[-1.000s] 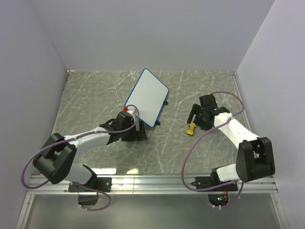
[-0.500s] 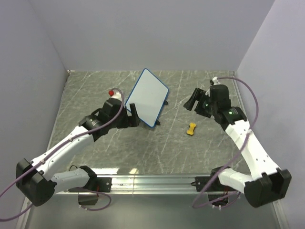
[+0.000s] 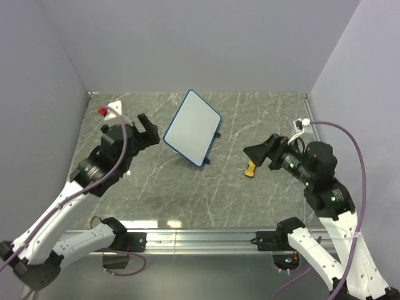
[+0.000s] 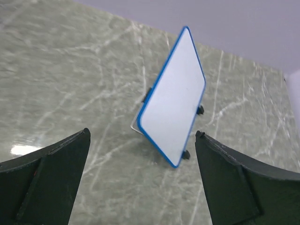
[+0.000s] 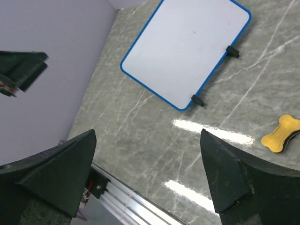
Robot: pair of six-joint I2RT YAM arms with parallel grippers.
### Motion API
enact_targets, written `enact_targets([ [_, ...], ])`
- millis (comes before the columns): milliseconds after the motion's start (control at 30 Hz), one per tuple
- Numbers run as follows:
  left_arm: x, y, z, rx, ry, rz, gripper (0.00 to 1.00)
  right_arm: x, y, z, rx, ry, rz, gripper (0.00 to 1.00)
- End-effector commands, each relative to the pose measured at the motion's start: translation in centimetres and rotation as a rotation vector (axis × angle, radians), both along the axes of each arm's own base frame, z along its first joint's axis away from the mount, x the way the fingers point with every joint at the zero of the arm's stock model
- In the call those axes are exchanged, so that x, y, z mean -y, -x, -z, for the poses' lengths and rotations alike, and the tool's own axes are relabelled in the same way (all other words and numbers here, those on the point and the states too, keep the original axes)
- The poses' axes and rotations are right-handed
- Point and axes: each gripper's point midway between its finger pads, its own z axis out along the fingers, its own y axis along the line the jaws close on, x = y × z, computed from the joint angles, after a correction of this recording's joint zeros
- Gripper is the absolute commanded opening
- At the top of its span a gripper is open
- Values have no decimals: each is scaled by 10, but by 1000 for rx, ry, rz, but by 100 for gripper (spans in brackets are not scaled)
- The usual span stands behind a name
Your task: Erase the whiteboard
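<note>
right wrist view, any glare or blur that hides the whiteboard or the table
Right wrist view: two bright glare streaks on the table below the whiteboard, which is sharp and evenly lit; the fingers of the right pincer are dark and soft-edged. Left wrist view: one faint glare patch at the left edge. Top external view: small reflections near the front rail.

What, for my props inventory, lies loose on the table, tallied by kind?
whiteboard: 1
yellow eraser: 1
Total: 2
</note>
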Motion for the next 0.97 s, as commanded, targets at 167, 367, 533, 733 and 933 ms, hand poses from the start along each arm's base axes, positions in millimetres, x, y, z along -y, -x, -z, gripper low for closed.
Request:
enact_targets([
  [167,-39,4,-12,131,-22,-156,99,8,17,27,22,23,0,100],
  [367,-41,3,-10,151,-34,-161,99,11,15,32,18,44,14,100],
  [533,-46,5,0,149,-59,-171,100,10,13,36,7,41,17,100],
  [733,-55,3,1,180,-127,-200,99,9,9,34,6,43,23,100],
  [933,-61,-6,12,201,-199,-240,95,13,1,29,15,50,54,99],
])
